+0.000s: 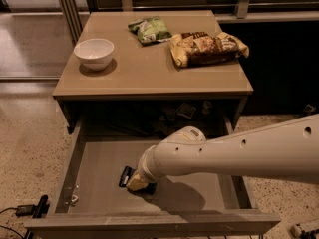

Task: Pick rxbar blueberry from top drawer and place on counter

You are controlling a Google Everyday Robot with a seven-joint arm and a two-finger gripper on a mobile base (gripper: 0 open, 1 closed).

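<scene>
The top drawer (94, 168) is pulled open below the counter (144, 71). The rxbar blueberry (125, 176) lies flat on the drawer floor near the middle front; its left end and a strip of its right end show, the middle is hidden under my gripper. My white arm reaches in from the right, and my gripper (138, 183) is down in the drawer, right on the bar.
On the counter stand a white bowl (93, 54) at the left, a green chip bag (149, 30) at the back and a yellow-brown bag (207, 47) at the right. Dark items (185, 110) lie in the drawer's shadowed back. Cables (27, 210) lie on the floor at the left.
</scene>
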